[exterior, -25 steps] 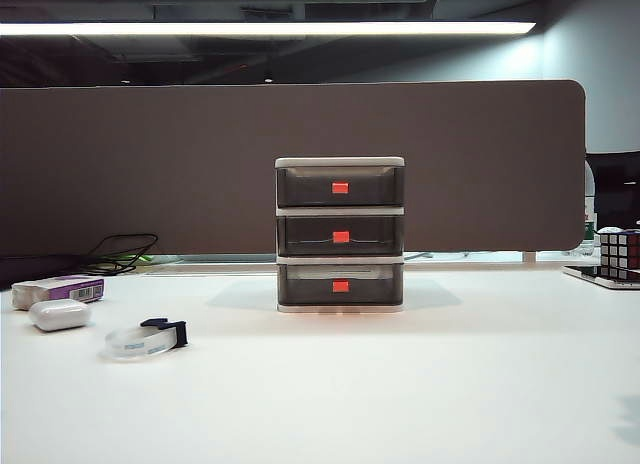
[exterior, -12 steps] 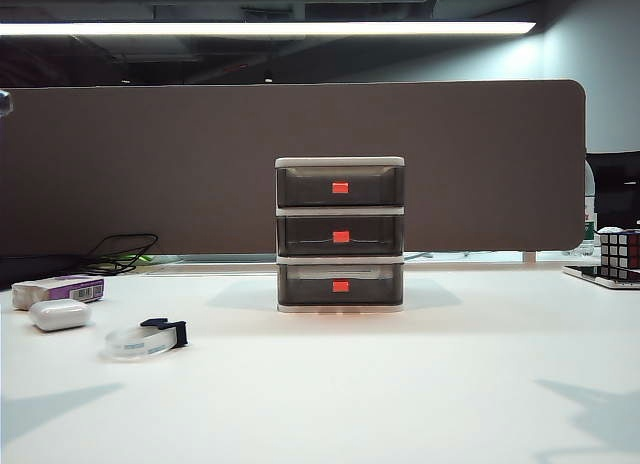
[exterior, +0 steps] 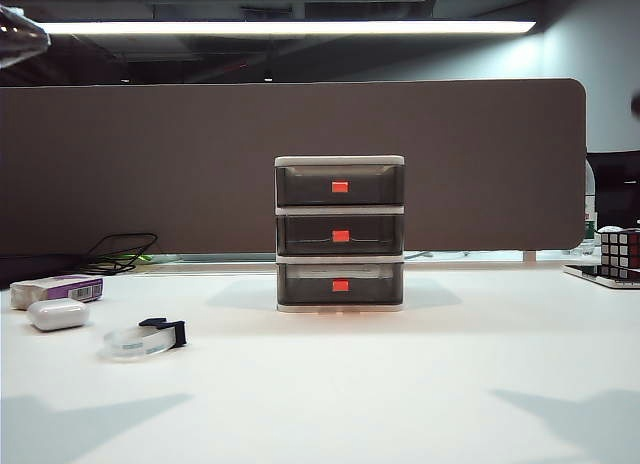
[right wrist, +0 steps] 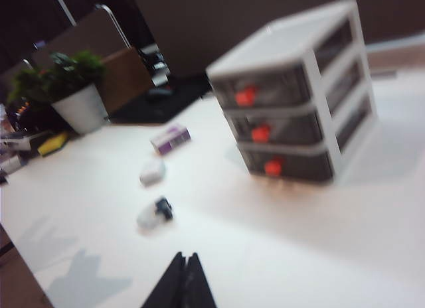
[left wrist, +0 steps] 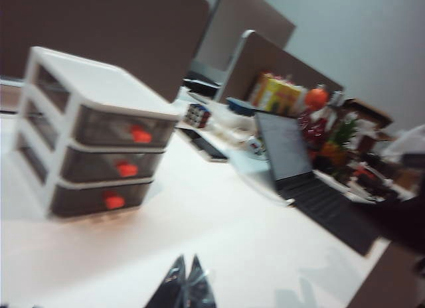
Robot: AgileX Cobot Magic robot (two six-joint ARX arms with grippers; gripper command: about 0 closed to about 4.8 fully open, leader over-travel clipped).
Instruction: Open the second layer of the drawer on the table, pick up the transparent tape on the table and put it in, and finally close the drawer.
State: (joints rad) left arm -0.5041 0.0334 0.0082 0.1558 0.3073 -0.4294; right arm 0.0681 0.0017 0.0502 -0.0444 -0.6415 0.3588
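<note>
With all drawers shut, the second layer [exterior: 340,234] awaits opening; the left gripper [left wrist: 188,281] and right gripper [right wrist: 184,279], both closed and empty, are held high above the table [exterior: 420,384].

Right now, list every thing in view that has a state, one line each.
top drawer: shut
second layer: shut
bottom drawer: shut
transparent tape: lying flat on the table, untouched
white oval case: closed
left gripper: shut, empty, above the table
right gripper: shut, empty, above the table
</note>
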